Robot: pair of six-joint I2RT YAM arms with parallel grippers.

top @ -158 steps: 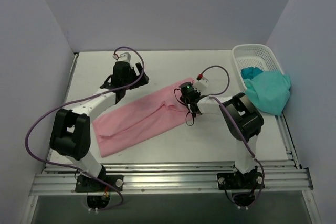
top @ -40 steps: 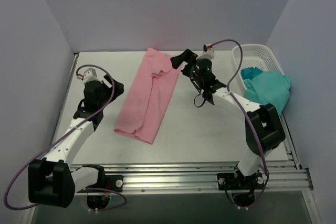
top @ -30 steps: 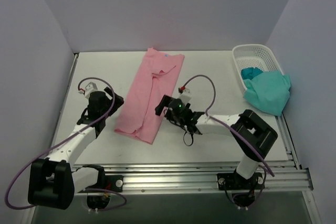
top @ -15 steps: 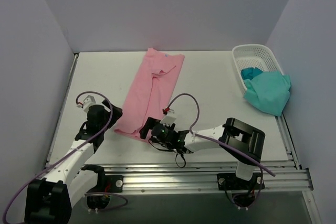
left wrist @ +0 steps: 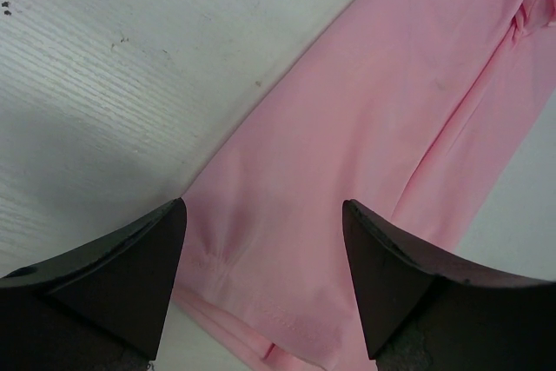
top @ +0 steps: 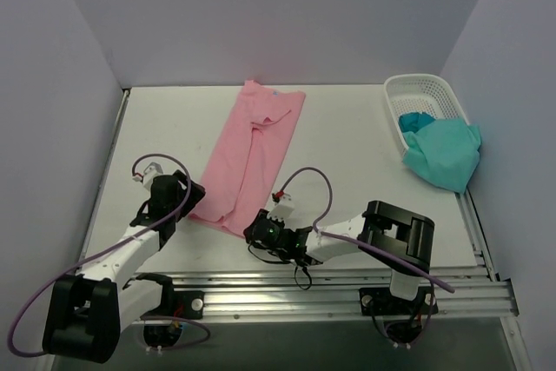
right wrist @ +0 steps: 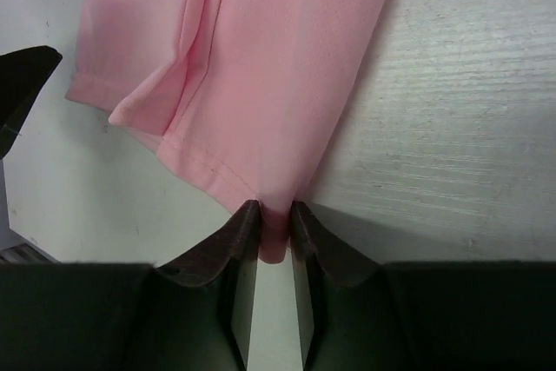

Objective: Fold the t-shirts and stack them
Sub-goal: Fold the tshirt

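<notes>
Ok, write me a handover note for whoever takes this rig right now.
Left gripper: open, over the pink t-shirt's near left corner, holding nothing.
Right gripper: shut on that shirt's near right corner.
Teal t-shirt: crumpled, draped over the white basket's near rim.
Done: pink shirt folded lengthwise into a strip on the table.
Left: fold it crosswise, fold the teal one, stack them.

Bright, even light; soft shadows
</notes>
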